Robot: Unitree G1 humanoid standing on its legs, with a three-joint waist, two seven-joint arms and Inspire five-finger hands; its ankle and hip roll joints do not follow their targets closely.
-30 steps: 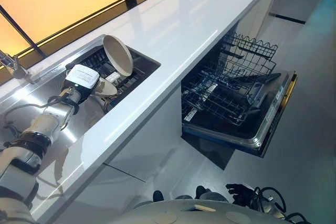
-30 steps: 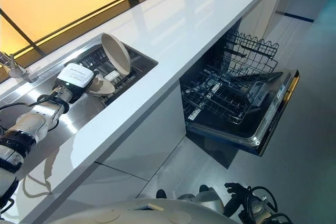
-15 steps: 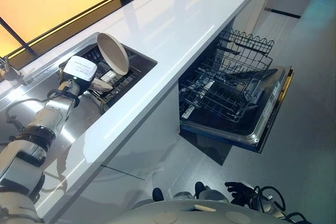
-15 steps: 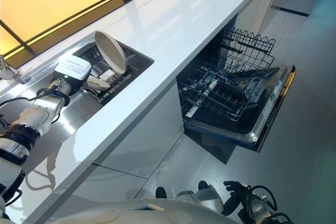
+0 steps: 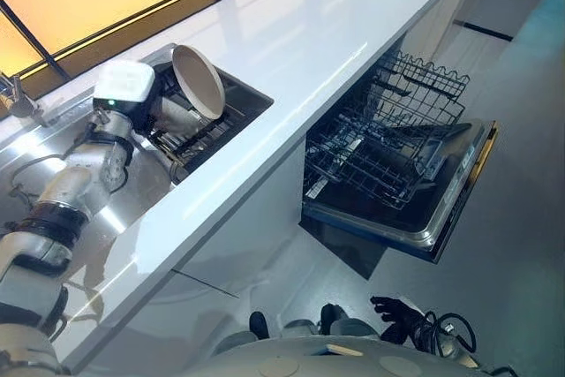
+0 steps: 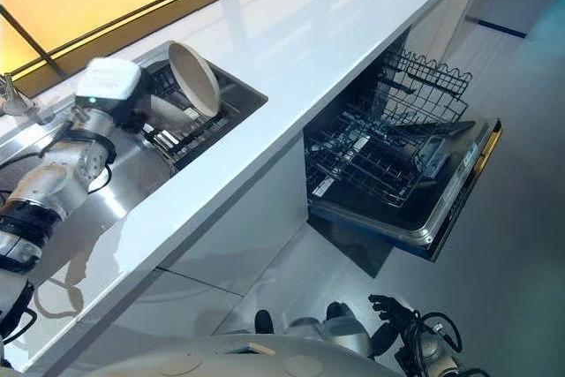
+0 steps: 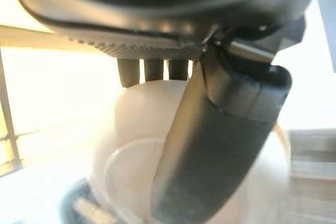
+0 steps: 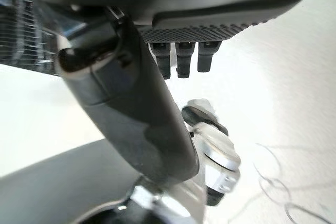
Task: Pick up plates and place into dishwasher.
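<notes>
Where head view hides fingers, left hand [image 7: 220, 129] (wrist cam) grips plate [image 7: 136, 145], right hand [image 8: 142, 119] relaxed.

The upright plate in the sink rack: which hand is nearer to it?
Left. The left hand is right beside the plate in the sink rack; the right hand hangs low by the floor, far away.

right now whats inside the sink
A dark dish rack sits in the sink, with a beige plate standing on edge in it. The left robot hand reaches in beside the plate. The wrist unit hides its fingers and whatever lies under them.
</notes>
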